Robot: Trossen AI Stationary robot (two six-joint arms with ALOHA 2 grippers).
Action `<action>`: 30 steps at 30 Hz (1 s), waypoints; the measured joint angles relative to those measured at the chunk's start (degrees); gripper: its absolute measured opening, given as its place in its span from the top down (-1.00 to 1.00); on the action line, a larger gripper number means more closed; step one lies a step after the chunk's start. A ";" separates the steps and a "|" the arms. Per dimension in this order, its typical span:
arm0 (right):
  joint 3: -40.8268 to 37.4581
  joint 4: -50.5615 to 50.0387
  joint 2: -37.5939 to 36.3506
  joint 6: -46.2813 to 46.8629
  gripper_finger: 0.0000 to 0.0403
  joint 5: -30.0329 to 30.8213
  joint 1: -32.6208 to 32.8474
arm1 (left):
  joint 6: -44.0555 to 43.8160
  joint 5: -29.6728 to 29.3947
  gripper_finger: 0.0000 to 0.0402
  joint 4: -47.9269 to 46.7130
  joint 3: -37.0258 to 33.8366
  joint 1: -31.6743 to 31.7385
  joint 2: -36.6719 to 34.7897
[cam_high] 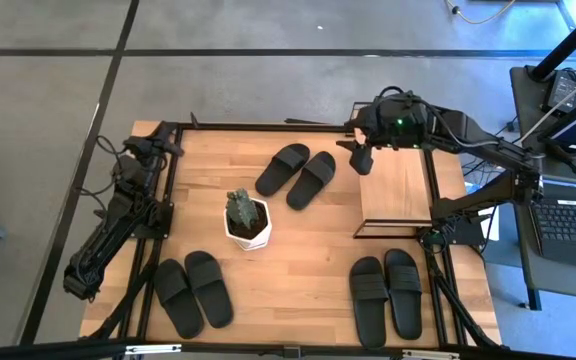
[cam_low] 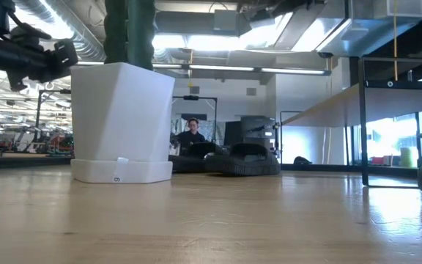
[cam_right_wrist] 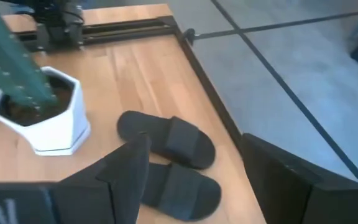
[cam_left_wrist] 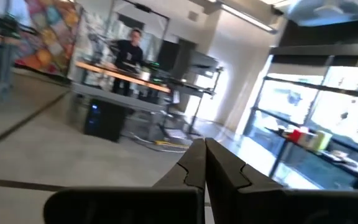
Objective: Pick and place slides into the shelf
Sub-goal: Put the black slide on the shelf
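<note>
Nothing shelved yet: shelf bare, all six slides on the tabletop. Right tool part open, empty, near the back pair. Left tool shut, empty, parked.

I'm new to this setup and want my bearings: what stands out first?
Three pairs of black slides lie on the wooden table: far middle, near left, near right. A cactus in a white pot stands at the centre. The right gripper, open, hovers between the far pair and the empty shelf; the left gripper, shut, waits at the far-left corner.
</note>
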 joint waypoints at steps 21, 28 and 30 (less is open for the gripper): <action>-7.58 1.36 0.36 -5.48 -0.25 -1.95 -7.18 | -0.47 8.76 1.00 0.11 0.00 0.02 -0.01; -8.35 2.66 0.34 -5.83 -0.25 -1.99 -7.24 | -6.72 15.29 1.00 0.48 0.01 0.00 -0.02; -8.35 2.49 0.34 -5.83 -0.25 -1.99 -7.24 | -6.60 15.13 1.00 0.50 0.00 0.00 0.00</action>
